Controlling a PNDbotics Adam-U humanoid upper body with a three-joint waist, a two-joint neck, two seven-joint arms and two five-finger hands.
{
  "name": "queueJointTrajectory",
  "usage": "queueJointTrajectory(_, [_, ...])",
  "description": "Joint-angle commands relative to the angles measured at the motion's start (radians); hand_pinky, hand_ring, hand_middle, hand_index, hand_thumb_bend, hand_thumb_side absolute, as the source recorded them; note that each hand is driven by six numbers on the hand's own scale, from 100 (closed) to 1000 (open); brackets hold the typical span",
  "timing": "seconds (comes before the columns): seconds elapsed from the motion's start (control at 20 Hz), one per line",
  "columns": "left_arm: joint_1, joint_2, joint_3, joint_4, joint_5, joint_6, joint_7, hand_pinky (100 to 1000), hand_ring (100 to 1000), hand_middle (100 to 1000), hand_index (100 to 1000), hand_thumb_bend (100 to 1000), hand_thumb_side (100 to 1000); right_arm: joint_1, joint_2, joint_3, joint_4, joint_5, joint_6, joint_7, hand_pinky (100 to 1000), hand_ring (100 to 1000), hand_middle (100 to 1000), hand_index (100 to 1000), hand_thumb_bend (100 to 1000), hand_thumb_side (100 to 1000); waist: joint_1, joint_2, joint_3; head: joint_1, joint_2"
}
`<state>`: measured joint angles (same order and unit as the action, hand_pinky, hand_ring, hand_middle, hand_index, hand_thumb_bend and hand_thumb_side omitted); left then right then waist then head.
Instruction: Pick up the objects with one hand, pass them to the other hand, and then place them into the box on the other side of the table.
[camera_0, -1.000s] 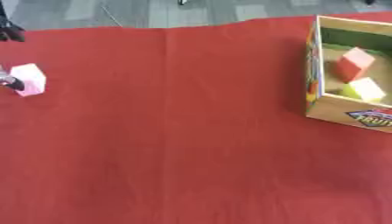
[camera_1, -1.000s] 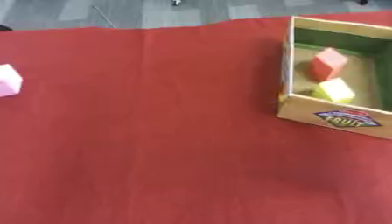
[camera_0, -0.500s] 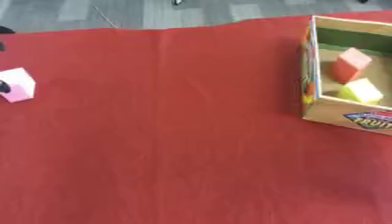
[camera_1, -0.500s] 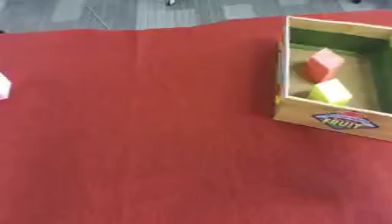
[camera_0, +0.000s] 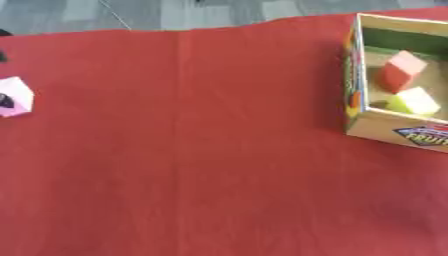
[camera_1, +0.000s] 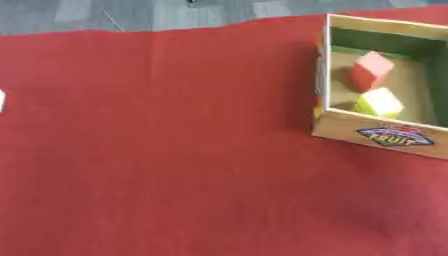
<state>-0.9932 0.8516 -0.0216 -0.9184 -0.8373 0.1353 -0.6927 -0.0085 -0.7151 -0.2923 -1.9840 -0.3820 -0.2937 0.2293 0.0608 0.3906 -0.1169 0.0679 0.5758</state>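
Judging pink block (camera_0: 15, 96) light, rigid (likely foam); grip opposite flat faces; left hand (camera_0: 5, 101) barely visible, closure unclear.

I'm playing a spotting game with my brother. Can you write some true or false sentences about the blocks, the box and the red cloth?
1. The cardboard box holds a red block and a yellow-green block. True.
2. The pink block lies inside the box. False: it is at the cloth's left edge, far from the box.
3. The red cloth covers the table. True.
4. The box sits on the left side. False: it is on the right.
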Motion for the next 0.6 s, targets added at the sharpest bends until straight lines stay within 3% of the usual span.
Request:
queueJointTrajectory(0.05, [-0.014,0.036,0.014,-0.005,-0.013,0.005,-0.006,792,808,748,766,775,100,-0.005,-0.013,-0.004,-0.016,0.011,0.006,-0.001,963,1000,850,969,100,499,-0.002,-0.016,-0.001,0.04,-0.018])
queueJointTrajectory(0.25, [-0.016,0.034,0.019,-0.001,-0.021,0.003,0.004,790,806,744,763,753,100,-0.007,-0.009,-0.002,-0.016,0.014,0.008,0.002,964,1000,850,969,100,498,-0.003,-0.013,-0.003,0.076,-0.026])
queueJointTrajectory(0.6, [-0.013,0.037,0.024,0.008,-0.032,0.002,0.022,789,806,745,755,725,100,-0.007,0.002,0.0,-0.016,0.031,0.009,0.005,964,1000,848,967,100,493,-0.004,-0.007,-0.014,0.065,-0.042])
